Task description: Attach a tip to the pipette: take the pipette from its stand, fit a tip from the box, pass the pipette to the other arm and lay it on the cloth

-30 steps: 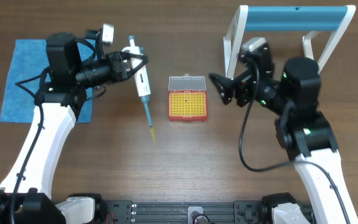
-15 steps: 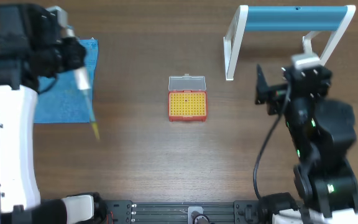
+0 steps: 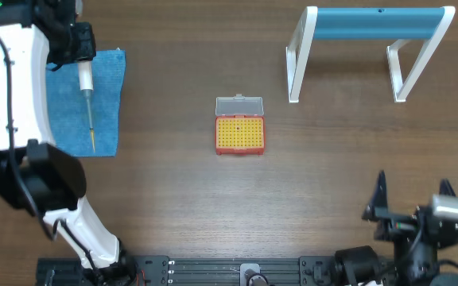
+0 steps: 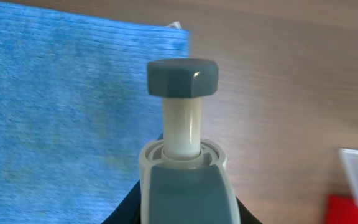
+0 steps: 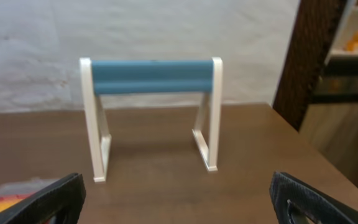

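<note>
Near edge, 5 o'clock: right end effector (image 3: pixel 412 184) is raised high by its base, fingers spread wide and holding nothing.
Centre of desk (image 3: pixel 181 206): tip box (image 3: pixel 239 135), lid open, rows of tips showing.
Far left, 10 o'clock: blue cloth (image 3: pixel 108 95) lies flat; the pipette (image 3: pixel 86 83) is over it, its yellow tip (image 3: pixel 92 141) pointing to 6 o'clock and inside the cloth's near edge.
Left end effector (image 3: pixel 75 46): closed on the pipette's upper body, at the cloth's far end.
Far right, 1 o'clock: stand (image 3: pixel 372 24), white legs and a blue bar, with no pipette on it.
Change, right arm: half a second ago it was raised at 3 o'clock just below the stand; it has since pulled back to the near edge.
Change, left arm: it has carried the pipette farther toward 10 o'clock; the tip then hung past the cloth's near edge over bare desk.
Unmoved: tip box and stand.
Hard to tell: whether the pipette touches the cloth.
Hidden: the pipette's head under the left end effector from above; the cloth's left part under the left arm.
Cut off: the tip box, at the left wrist view's edge.
</note>
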You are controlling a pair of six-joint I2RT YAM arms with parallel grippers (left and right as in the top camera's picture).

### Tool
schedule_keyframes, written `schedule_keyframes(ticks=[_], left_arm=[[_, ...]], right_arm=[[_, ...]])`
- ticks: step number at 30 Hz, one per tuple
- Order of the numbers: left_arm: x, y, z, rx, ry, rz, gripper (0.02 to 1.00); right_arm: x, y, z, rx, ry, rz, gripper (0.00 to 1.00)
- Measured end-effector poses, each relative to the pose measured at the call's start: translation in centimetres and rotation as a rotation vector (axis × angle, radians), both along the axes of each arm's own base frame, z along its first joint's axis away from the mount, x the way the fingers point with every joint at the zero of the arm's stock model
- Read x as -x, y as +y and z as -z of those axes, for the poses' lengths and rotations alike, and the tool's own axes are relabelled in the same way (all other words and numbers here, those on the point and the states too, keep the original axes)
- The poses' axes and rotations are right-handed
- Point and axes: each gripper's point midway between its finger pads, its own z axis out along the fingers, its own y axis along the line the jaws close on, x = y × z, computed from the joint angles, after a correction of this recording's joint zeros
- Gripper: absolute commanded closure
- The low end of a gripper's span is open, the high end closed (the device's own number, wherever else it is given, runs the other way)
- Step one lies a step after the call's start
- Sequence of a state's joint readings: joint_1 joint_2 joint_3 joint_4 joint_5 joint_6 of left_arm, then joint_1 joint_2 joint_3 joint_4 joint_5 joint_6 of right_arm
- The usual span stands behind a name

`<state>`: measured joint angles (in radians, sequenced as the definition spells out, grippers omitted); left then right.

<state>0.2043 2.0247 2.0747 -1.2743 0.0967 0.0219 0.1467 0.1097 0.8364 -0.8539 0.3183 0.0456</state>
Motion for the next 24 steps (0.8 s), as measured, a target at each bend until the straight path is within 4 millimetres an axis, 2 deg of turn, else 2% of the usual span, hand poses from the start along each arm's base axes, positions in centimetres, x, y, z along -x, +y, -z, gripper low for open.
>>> schedule_keyframes(ticks=[5,9,11,14,20,24], left_arm=[[-1.5,1.3,3.3,-0.032,0.064,-0.001,0.991],[-2.7,2.3,5.2,-0.045,0.070,-0.006,0.991],[-3.1,2.9,6.2,-0.044,0.079,-0.013,0.991],[-3.6,4.1,7.8,-0.049,0.088,-0.017,0.991],[-4.2,5.5,11.4,-0.064,0.126,-0.006,0.991],[-4.6,5.5,13.1,-0.065,0.139,0.015,0.993]], right_arm=[[2.8,-1.3,3.7,-0.002,0.094,0.060,0.027],[2.6,-1.5,2.7,-0.013,0.046,0.075,0.027],[2.1,-1.5,2.0,-0.031,0.006,0.078,0.025],[0.8,-1.3,2.4,-0.051,-0.013,0.078,0.027],[-3.0,0.3,5.5,-0.074,-0.009,0.016,0.027],[-3.9,0.8,7.0,-0.074,0.015,-0.003,0.025]])
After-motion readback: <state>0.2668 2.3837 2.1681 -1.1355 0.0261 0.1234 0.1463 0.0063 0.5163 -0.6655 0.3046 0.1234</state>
